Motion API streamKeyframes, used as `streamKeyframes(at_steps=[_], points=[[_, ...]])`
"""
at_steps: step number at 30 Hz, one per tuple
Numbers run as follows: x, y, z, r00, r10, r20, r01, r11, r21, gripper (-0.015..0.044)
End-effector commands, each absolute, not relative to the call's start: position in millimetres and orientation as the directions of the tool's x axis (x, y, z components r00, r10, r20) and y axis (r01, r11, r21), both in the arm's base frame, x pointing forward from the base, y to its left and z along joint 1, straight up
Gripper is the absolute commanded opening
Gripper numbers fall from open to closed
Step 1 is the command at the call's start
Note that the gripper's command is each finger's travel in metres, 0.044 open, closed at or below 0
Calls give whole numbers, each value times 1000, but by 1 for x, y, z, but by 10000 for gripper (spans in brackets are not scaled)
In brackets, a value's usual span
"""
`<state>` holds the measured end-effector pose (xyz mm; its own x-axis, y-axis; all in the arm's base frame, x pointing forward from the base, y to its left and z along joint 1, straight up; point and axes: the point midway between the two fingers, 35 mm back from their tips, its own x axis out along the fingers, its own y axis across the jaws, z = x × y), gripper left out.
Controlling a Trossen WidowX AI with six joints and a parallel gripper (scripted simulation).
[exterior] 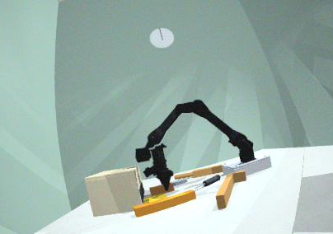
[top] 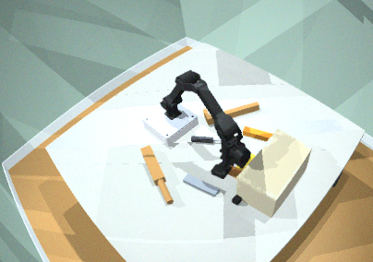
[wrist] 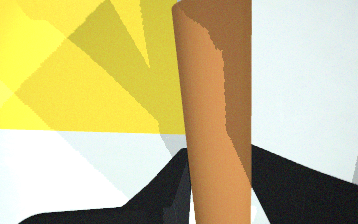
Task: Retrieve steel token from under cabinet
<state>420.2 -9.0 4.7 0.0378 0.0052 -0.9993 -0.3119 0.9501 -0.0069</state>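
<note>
The cream cabinet point(top: 274, 171) point(exterior: 113, 191) stands on the table. The yellow marked area point(exterior: 156, 198) point(wrist: 75, 90) lies in front of it. My gripper point(exterior: 167, 189) point(wrist: 214, 152) points down, low over the table in front of the cabinet, and is shut on an orange-brown wooden piece point(top: 235, 172) point(exterior: 156, 190) point(wrist: 212, 100). In the wrist view the piece runs up between the fingers and overlaps the right edge of the yellow area. Whether it touches the table I cannot tell. I see no token in any view; the space under the cabinet is hidden.
An orange bar point(top: 258, 134) point(exterior: 165, 203) lies beside the yellow area. An L-shaped wooden piece point(top: 240, 111) point(exterior: 225, 191), a dark-handled tool point(top: 201, 139) point(exterior: 211, 180), a wooden paddle point(top: 153, 166) and a blue-grey bar point(top: 200, 184) lie around. A small black block point(top: 236, 199) is near the cabinet's corner.
</note>
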Motion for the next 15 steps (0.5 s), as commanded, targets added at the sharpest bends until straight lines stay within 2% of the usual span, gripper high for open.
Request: streamKeyframes(at_steps=[1,15], points=[[421,-3,4,39,4,-999,-313,950,-8,0],[414,17,3,38,6,-999,-313,950,-6,0]])
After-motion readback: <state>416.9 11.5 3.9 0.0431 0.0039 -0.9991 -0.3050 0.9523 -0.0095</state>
